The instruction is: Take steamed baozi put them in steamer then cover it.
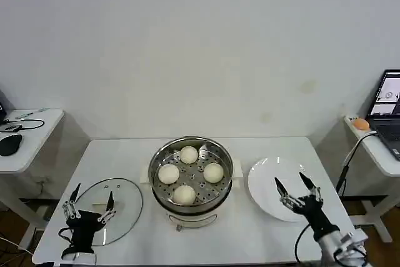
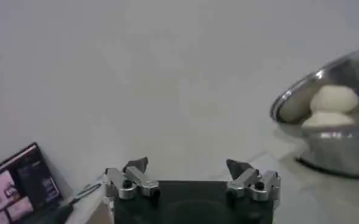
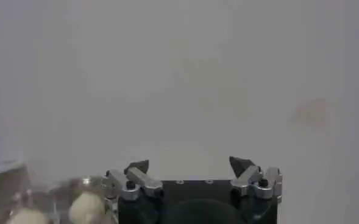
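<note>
Baozi (image 1: 189,173), four, are seated in the steamer (image 1: 161,156) mid-counter; cover (image 1: 125,201) lies beside the open left claw (image 1: 90,204), right claw (image 1: 295,185) open; glass slippage is risked if gripped off-handle.

The left hand (image 1: 92,202) hangs with fingers spread above the cover (image 1: 119,207), which lies flat on the surface (image 1: 262,236) just beneath it. Toward the right hand (image 1: 297,187), the uncovered steamer (image 1: 190,176) stands as the tall obstacle, four steamed baozi (image 1: 189,174) inside. The right hand, fingers apart, sits over a white plate (image 1: 265,182); bare surface lies near the front edge.
</note>
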Motion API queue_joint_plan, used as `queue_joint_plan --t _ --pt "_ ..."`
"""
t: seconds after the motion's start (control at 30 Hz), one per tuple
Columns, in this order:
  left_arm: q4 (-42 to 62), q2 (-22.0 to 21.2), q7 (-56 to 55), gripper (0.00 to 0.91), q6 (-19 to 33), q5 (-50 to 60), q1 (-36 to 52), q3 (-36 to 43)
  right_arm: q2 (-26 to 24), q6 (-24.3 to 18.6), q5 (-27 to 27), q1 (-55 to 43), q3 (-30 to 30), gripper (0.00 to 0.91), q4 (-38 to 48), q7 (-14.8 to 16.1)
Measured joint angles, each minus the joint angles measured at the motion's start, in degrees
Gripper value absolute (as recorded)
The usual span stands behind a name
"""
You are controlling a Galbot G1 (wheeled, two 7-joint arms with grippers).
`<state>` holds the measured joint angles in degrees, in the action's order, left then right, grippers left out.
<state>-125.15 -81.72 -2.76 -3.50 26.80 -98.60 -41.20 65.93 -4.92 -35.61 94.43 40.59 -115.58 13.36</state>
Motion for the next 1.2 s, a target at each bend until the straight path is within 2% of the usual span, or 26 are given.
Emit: queue_joint_plan --t 0.23,0.57,0.83,1.2 --pt "5.0 2.5 -2.8 0.907 3.4 13.5 1.3 -0.5 1.9 -0.2 0.7 2.6 2.3 0.907 -0.4 -1.0" --pt "14.9 8.3 -7.3 0.907 9.2 32.9 3.9 -0.3 3.5 0.3 0.8 3.0 5.0 0.907 -1.4 -1.7" --pt "22.8 11.5 -9.1 0.907 12.5 40.4 6.0 -1.0 4.6 0.4 1.3 3.4 6.3 0.907 -1.4 -1.8" --pt "29.8 12.7 -9.8 0.907 14.1 45.2 8.9 -0.9 5.4 0.6 1.8 3.5 7.3 0.907 -1.4 -1.9"
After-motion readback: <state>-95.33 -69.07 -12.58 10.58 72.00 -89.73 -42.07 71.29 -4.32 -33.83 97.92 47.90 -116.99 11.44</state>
